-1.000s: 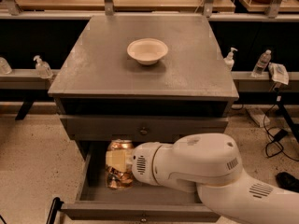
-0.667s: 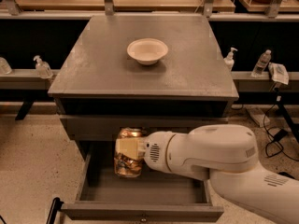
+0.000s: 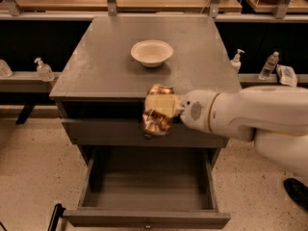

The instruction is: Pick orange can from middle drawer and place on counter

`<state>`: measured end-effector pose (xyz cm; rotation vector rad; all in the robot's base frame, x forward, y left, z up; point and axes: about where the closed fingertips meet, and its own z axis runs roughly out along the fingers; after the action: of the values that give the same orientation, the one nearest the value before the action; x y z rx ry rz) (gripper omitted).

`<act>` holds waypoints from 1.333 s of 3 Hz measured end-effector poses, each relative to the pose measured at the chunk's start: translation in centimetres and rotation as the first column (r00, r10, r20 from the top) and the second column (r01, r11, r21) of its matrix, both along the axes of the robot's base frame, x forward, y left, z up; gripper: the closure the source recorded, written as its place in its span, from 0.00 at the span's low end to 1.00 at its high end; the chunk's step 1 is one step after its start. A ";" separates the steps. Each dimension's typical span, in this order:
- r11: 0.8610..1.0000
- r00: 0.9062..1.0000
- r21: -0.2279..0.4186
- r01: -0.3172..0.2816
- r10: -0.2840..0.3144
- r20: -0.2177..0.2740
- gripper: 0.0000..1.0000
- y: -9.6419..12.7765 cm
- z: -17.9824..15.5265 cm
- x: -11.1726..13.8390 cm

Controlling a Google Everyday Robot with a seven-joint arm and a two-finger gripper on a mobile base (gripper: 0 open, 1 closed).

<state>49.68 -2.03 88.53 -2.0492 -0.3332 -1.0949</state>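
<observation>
Obs., single camera view, looking down on the cabinet front.

- Claw (image 3: 162, 108): at frame centre, at the tip of the bulky white arm (image 3: 250, 112), which enters from the right edge. It is closed around the small crumpled orange-and-gold aluminium drink can (image 3: 155, 121) and holds it clear of any surface. One pale finger appears to lie across the can's upper face; the other is hidden behind it.
- Can: held in the air in front of the front edge of the flat dull-grey tabletop (image 3: 101, 66) of the drawer cabinet. Its top overlaps that edge in the picture, and its lower part covers the grey closed drawer front (image 3: 106, 131) below. It is tilted, not upright.
- Wide dark-grey middle drawer (image 3: 149, 189): pulled fully out at bottom centre, directly below the can. Small round knob (image 3: 147, 222) on its front.
- Shallow white round bowl (image 3: 151, 53): on the tabletop, upper centre, well apart from the can.
- Light wooden bench top (image 3: 159, 1): along the top edge, behind the cabinet.
</observation>
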 end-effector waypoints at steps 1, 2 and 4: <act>0.998 0.998 -0.005 0.061 -0.061 0.008 1.00 -3.1 3.1 4.4; 0.989 0.989 -0.024 0.145 -0.144 0.014 1.00 -7.0 5.8 8.7; 0.981 0.983 -0.054 0.185 -0.185 0.005 1.00 -8.8 6.5 9.8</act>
<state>59.53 -10.81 95.05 -2.1629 -0.1760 -1.2082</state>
